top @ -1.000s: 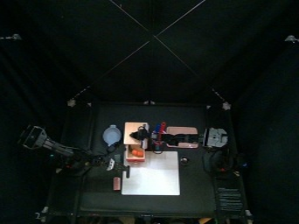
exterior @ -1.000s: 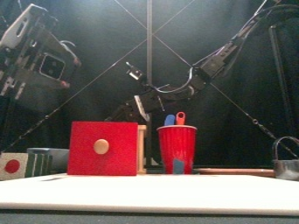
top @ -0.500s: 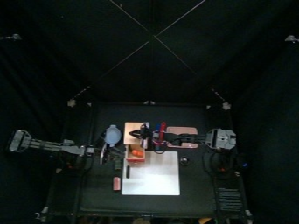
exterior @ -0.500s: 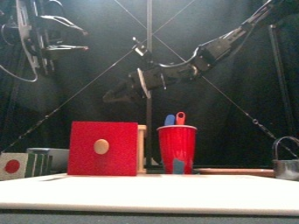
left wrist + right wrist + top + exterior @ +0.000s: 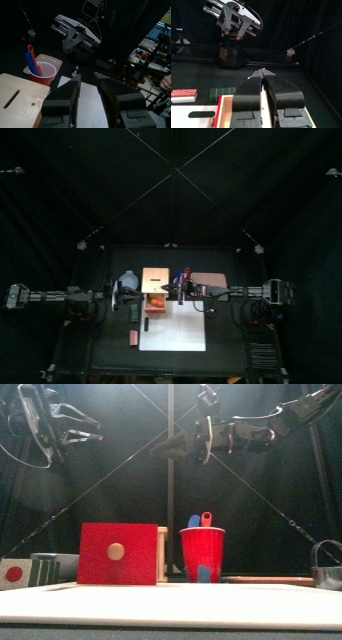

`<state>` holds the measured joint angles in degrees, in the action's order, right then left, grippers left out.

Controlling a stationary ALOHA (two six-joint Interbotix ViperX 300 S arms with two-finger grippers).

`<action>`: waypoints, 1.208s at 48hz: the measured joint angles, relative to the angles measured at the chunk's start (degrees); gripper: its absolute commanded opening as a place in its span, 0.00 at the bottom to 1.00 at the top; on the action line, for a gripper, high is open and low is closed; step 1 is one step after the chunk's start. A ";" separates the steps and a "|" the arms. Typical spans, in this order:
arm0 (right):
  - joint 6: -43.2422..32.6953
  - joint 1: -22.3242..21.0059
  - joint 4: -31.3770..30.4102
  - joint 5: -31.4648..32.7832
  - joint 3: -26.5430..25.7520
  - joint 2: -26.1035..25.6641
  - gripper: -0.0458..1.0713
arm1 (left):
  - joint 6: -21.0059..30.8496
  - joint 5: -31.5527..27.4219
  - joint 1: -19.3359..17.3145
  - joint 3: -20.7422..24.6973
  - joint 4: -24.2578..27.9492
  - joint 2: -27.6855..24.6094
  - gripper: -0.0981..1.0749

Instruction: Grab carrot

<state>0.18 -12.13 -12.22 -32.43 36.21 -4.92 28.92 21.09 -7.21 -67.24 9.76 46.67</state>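
Your carrot (image 5: 156,305) lies by the white sheet (image 5: 177,331); left gripper (image 5: 86,79) is slightly parted, right gripper (image 5: 262,74) pinched together, both raised, empty

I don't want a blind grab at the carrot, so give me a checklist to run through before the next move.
1. Carrot found: ok. The carrot lies by a corner of the white sheet in the top view.
2. Carrot in a wrist view: not ok, neither shows it.
3. Left gripper open: ok.
4. Right gripper open: not ok, jaws shut.
5. Arms clear of the red cup: ok, both hang high above it.
6. Carrot's lie for the grasp: cannot tell, too small.
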 measured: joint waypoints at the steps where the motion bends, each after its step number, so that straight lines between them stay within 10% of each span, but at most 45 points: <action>1: 0.00 -0.09 0.09 -0.09 0.00 0.00 0.08 | 0.00 0.00 -0.09 0.00 0.00 0.09 0.68; 37: -1.05 0.79 -0.35 1.67 -7.21 7.29 0.08 | -5.45 5.19 -0.88 1.85 12.04 -4.92 0.68; 58: -0.88 2.64 12.30 39.81 -15.47 7.29 0.09 | -10.72 5.19 -10.11 1.93 13.36 -3.69 0.68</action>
<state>-0.70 -9.49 0.09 7.38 20.74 2.37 18.19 26.28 -17.31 -65.30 23.12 42.98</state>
